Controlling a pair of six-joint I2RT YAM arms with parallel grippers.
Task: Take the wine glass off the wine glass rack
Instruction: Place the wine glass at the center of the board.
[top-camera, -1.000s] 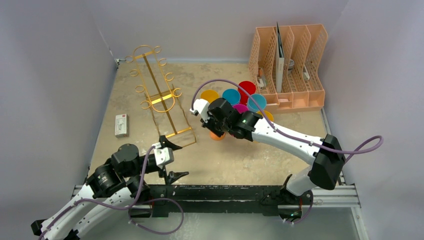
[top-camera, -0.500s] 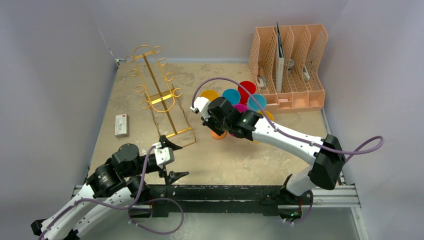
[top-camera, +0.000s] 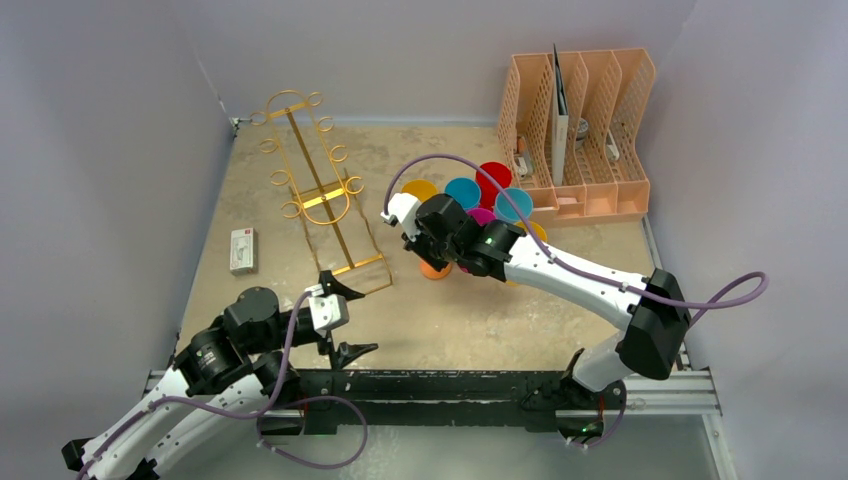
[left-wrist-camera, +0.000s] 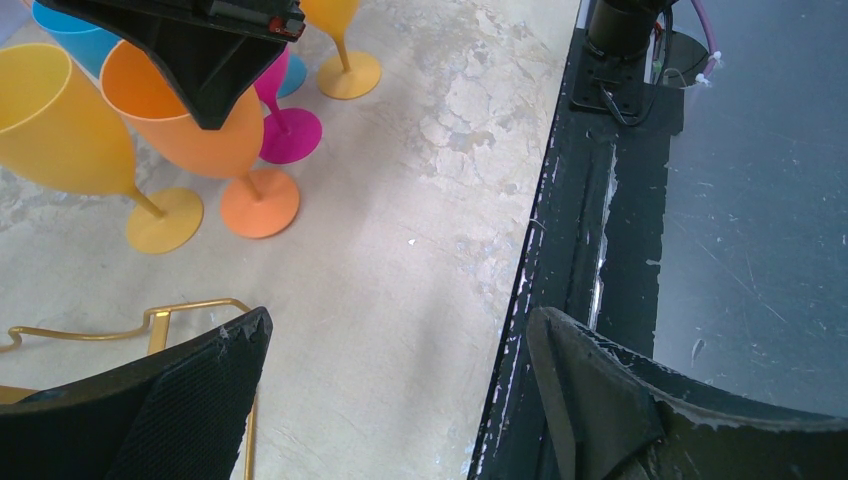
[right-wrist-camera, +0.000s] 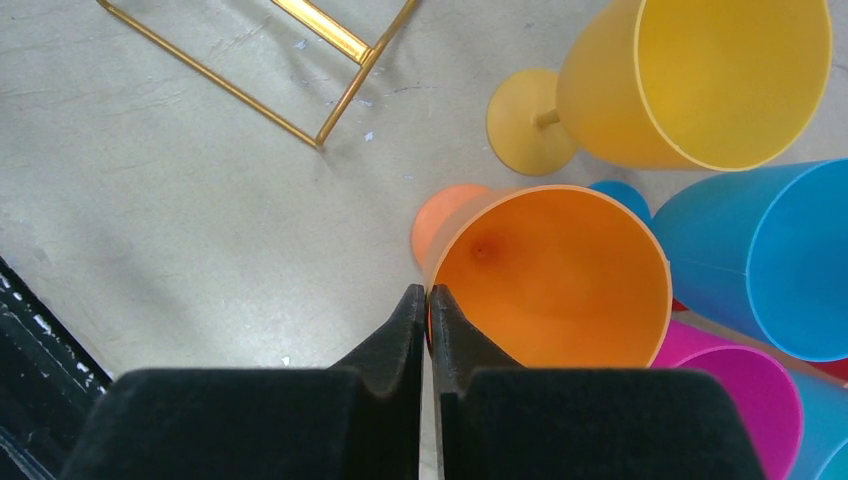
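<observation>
On the bench (top-camera: 450, 320) near the rack (top-camera: 322, 200), orange wine glass (right-wrist-camera: 560, 280) stood upright, mouth up, right fingers (right-wrist-camera: 400, 340) pinched on its rim, left fingers (left-wrist-camera: 200, 390) open, empty.

Pale lilac walls (top-camera: 100, 150), mottled beige tabletop (top-camera: 450, 320), black front rail (top-camera: 450, 385)

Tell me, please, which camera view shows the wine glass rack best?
Top external: the whole wine glass rack shows, upright. The left wrist catches only some base wire, the right wrist only a base corner.
</observation>
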